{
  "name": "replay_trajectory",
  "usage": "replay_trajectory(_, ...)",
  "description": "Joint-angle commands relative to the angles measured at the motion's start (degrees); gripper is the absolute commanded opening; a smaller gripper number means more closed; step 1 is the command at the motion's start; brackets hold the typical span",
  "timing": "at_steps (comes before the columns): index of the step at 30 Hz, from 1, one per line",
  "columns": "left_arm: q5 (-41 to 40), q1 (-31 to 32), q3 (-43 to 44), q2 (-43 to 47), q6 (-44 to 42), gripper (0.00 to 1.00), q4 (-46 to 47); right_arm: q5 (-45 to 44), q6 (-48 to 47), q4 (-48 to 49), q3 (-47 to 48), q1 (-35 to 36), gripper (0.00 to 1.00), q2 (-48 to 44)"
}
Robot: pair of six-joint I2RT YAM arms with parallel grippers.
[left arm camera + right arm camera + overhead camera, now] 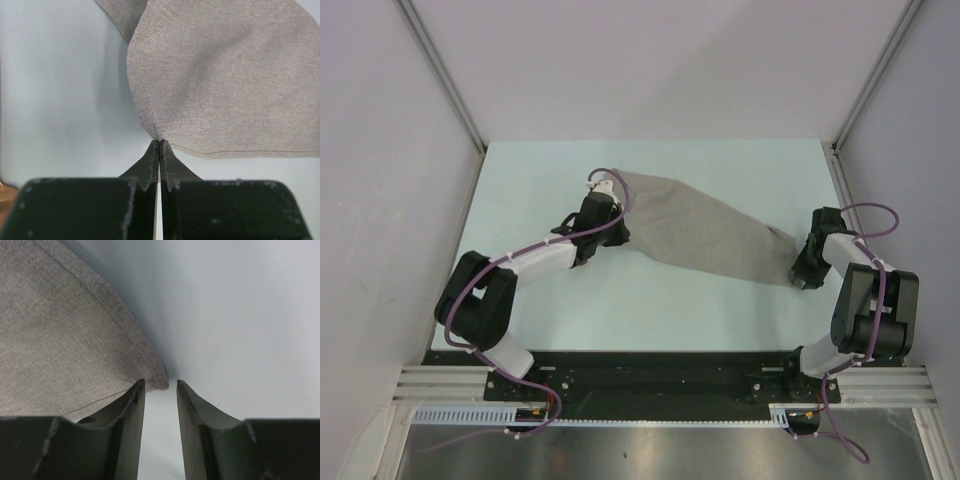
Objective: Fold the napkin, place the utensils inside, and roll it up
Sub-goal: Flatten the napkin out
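Observation:
The grey-beige napkin lies stretched across the middle of the pale table, from upper left to lower right. My left gripper is shut on the napkin's left edge. In the left wrist view the fingertips pinch a fold of the napkin. My right gripper is open at the napkin's right corner. In the right wrist view that gripper has the corner of the napkin just ahead of its left finger, not gripped. A bit of a wooden utensil shows at the lower left edge of the left wrist view.
Grey walls with metal rails enclose the table on the left, back and right. The arms' black base bar runs along the near edge.

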State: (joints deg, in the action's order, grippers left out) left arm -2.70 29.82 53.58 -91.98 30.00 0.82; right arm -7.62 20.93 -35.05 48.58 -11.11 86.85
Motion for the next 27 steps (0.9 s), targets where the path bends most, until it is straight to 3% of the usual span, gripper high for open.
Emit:
replay_trajectory(1, -0.2, -0.5, -0.1, 2.9, 0.0, 0.00, 1.4, 1.9, -0.2, 4.0, -0.7, -1.4, 0.35, 1.4)
replay_trajectory(8, -0.8, -0.6, 0.0, 3.0, -0.1, 0.00, 0.9, 3.7, -0.8, 7.0, -2.4, -1.8, 0.31, 3.9)
replay_trajectory(11, -0.7, -0.5, -0.2, 3.3, -0.2, 0.00, 1.5, 5.4, -1.4, 8.1, -3.3, -2.1, 0.17, 3.4)
replay_trajectory(13, -0.4, -0.5, -0.7, 4.0, -0.3, 0.00, 2.4, 6.7, -1.8, 8.6, -3.5, -2.1, 0.02, 2.5)
replay_trajectory(15, -0.4, -0.5, -0.6, 5.6, -0.6, 0.00, 3.0, 9.2, -2.5, 8.2, -2.9, -1.9, 0.00, -0.2)
replay_trajectory(22, -4.2, -0.5, 3.5, 15.7, -2.2, 0.00, 2.8, 10.4, -2.1, -0.6, 10.3, -1.0, 0.00, -17.0)
replay_trajectory(27, -7.1, -0.5, 10.4, 23.9, -5.4, 0.00, 1.6, 9.3, -2.3, -4.8, 28.7, 0.1, 0.00, -25.2)
